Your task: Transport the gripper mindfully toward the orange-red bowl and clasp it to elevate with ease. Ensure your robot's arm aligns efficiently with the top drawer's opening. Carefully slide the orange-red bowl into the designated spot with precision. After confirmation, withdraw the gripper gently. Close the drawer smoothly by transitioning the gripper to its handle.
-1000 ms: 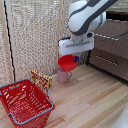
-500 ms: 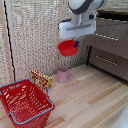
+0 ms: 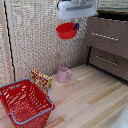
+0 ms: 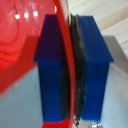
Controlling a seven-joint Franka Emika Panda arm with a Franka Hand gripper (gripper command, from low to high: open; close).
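Close up, the two blue-tipped fingers [image 4: 92, 70] are shut tight on the thin rim of the small round orange-red plastic bowl [image 3: 65, 30], one pad inside, one outside. The bowl seems light and stiff, probably slippery. It hangs high under the white blocky gripper [image 3: 76, 26], above the pink mug [image 3: 63, 75]. Beyond lies open air up to the grey-brown wooden top drawer [image 3: 106, 36], which looks open.

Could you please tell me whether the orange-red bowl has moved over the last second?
Yes. The orange-red bowl, pinched at its rim by the claw, has risen well above the pink mug, which stayed on the floor, and now hangs beside the drawers.
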